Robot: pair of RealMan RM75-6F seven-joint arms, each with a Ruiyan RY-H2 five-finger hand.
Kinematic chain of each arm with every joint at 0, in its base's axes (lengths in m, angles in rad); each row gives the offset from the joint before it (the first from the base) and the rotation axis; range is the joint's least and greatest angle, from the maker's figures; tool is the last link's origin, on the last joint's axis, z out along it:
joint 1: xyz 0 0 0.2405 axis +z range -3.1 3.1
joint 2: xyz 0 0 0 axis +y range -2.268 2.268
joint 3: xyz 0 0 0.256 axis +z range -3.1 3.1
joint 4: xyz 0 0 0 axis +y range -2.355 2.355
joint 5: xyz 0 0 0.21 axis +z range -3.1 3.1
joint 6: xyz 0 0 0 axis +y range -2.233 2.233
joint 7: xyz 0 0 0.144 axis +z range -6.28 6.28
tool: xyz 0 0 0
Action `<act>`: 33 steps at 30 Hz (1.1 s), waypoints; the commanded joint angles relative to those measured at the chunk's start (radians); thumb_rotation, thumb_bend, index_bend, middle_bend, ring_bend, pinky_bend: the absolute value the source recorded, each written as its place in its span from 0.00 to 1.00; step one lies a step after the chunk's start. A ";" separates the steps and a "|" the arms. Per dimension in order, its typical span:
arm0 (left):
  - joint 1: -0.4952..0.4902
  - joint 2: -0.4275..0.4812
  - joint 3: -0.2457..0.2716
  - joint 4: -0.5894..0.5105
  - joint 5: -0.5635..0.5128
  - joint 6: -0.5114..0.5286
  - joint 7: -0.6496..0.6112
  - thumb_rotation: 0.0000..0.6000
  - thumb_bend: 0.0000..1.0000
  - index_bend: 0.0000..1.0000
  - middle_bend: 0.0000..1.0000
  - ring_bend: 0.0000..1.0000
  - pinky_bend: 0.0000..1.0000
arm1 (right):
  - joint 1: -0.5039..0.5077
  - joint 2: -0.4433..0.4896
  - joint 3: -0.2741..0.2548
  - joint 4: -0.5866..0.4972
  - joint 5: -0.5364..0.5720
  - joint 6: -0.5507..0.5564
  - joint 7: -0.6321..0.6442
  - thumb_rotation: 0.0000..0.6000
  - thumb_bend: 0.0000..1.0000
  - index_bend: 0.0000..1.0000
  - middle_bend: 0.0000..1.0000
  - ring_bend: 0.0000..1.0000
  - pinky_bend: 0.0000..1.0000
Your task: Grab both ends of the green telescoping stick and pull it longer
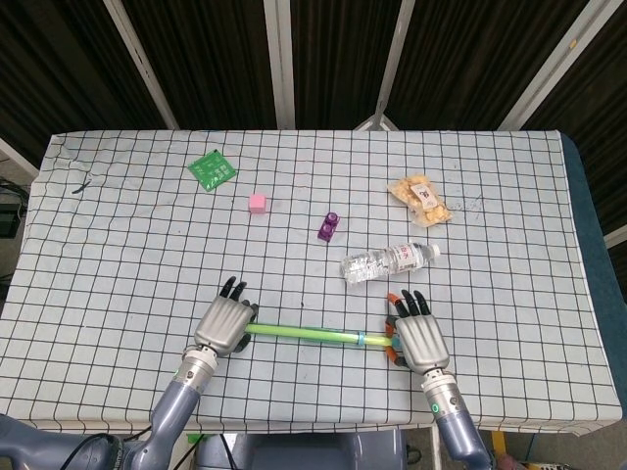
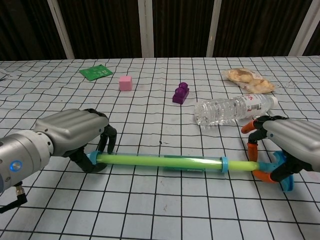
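Observation:
The green telescoping stick (image 2: 160,160) lies across the checked cloth near the front edge, with a blue collar (image 2: 224,164) towards its right and a thinner section beyond it. My left hand (image 2: 70,132) grips the stick's left blue end, fingers curled over it and thumb underneath. Around the thin right end, my right hand (image 2: 292,145) wraps its orange-tipped fingers, just inside the blue end cap (image 2: 286,184). From the head view the stick (image 1: 304,334) runs between the left hand (image 1: 223,326) and the right hand (image 1: 416,340).
A clear water bottle (image 1: 390,261) lies just behind the right hand. Further back are a purple block (image 1: 328,226), a pink cube (image 1: 257,203), a green card (image 1: 212,168) and a snack bag (image 1: 419,199). The table's front edge (image 1: 313,429) is close behind both wrists.

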 commanded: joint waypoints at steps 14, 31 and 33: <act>0.009 0.054 0.010 -0.043 0.035 0.033 -0.057 1.00 0.54 0.50 0.55 0.12 0.01 | 0.006 0.035 0.017 -0.050 0.000 0.023 -0.010 1.00 0.40 0.67 0.19 0.00 0.00; 0.042 0.196 0.046 -0.118 0.051 0.052 -0.105 1.00 0.56 0.50 0.55 0.12 0.01 | -0.003 0.100 0.031 -0.089 0.009 0.057 -0.010 1.00 0.40 0.67 0.19 0.00 0.00; 0.045 0.208 0.051 -0.118 0.057 0.050 -0.114 1.00 0.56 0.50 0.55 0.12 0.01 | -0.004 0.105 0.031 -0.090 0.009 0.059 -0.008 1.00 0.40 0.67 0.19 0.00 0.00</act>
